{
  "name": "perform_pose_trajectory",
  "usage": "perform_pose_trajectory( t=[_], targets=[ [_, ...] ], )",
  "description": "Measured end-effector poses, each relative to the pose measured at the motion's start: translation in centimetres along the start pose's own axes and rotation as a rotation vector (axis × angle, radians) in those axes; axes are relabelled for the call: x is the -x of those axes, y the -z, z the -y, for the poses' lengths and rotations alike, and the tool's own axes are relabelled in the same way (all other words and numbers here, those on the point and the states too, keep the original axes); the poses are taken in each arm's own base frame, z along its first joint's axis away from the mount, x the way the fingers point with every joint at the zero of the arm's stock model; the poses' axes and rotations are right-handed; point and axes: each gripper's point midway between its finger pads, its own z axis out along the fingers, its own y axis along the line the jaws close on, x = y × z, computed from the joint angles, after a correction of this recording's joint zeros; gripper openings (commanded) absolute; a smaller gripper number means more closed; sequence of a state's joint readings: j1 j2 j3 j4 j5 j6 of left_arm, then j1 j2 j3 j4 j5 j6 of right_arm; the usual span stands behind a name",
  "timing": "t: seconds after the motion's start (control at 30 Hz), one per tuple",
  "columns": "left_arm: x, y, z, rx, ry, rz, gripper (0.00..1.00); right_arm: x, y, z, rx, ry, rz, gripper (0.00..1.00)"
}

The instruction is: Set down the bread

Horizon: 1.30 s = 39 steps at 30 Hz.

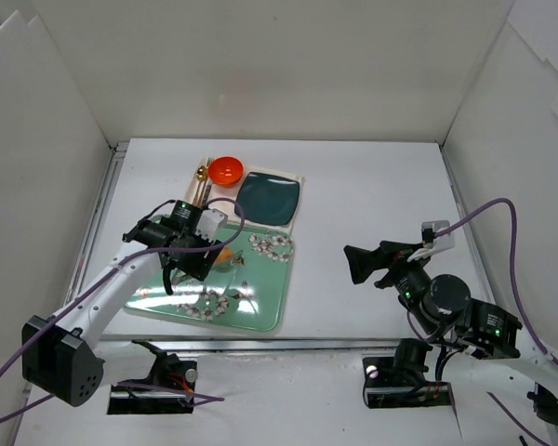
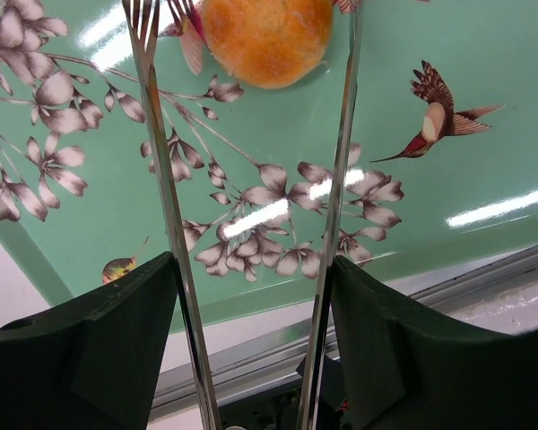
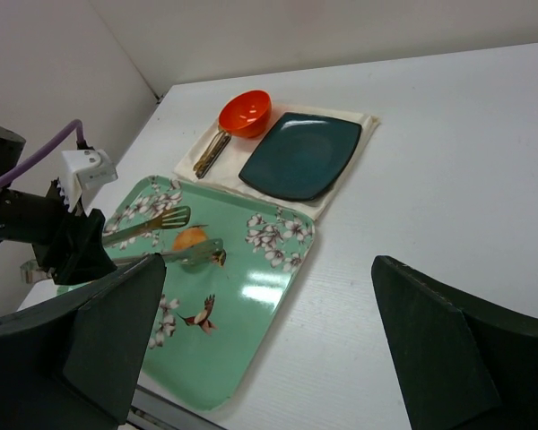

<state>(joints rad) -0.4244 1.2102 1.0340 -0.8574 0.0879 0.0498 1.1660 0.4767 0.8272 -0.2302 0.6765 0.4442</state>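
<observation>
The left claw [image 2: 251,262] grips a pair of metal tongs [image 2: 166,197], with 1 arm lying against the inner face of each finger. The tongs' 2 tips stand apart on either side of the bread [image 2: 267,36], which rests on the green flowered tray [image 2: 484,107] just ahead of this claw, a narrow gap showing at each tip. The right claw [image 3: 267,269] hangs with jaws wide apart and nothing between them above the white tabletop [image 3: 448,161], the tray and bread lying ahead and to its left.
</observation>
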Motion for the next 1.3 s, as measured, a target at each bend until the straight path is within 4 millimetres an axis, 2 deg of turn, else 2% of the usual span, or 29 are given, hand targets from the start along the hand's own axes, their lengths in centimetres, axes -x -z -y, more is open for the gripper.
perform_pose_trajectory(
  t=[0.13, 0.17, 0.37, 0.6, 0.73, 0.83, 0.93, 1.03, 1.17, 1.3],
  targets=[
    [-0.1, -0.3, 0.1, -0.008, 0.000, -0.012, 0.54, 0.0, 0.1, 0.1, 0.000, 0.000, -0.001, 0.98],
    [-0.1, -0.3, 0.2, -0.011, 0.000, -0.011, 0.50, 0.0, 0.1, 0.1, -0.001, 0.001, -0.002, 0.98],
    [0.0, 0.0, 0.3, -0.020, -0.002, 0.001, 0.42, 0.0, 0.1, 0.1, -0.001, 0.002, -0.002, 0.98],
    [0.6, 1.6, 0.2, -0.012, 0.002, 0.038, 0.41, -0.1, 0.1, 0.1, -0.001, 0.002, -0.002, 0.98],
    [2.2, 2.9, 0.0, 0.000, 0.008, 0.085, 0.41, -0.1, 0.1, 0.1, -0.002, 0.003, -0.002, 0.98],
    [4.6, 4.6, -0.4, 0.007, 0.011, 0.127, 0.41, -0.1, 0.1, 0.1, -0.002, 0.003, -0.002, 0.98],
    [8.3, 6.1, -0.8, 0.016, 0.011, 0.193, 0.41, -0.1, 0.1, 0.1, -0.002, 0.003, -0.002, 0.98],
    [12.2, 6.8, -0.9, 0.021, 0.004, 0.241, 0.40, -0.1, 0.1, 0.1, -0.002, 0.003, -0.002, 0.98],
    [16.9, 5.6, -0.6, 0.017, -0.018, 0.255, 0.40, 0.0, 0.1, 0.2, -0.005, 0.003, -0.001, 0.98],
    [21.2, 2.6, -0.1, 0.011, -0.035, 0.242, 0.40, 0.0, 0.0, 0.3, -0.015, 0.005, 0.002, 0.98]
  ],
)
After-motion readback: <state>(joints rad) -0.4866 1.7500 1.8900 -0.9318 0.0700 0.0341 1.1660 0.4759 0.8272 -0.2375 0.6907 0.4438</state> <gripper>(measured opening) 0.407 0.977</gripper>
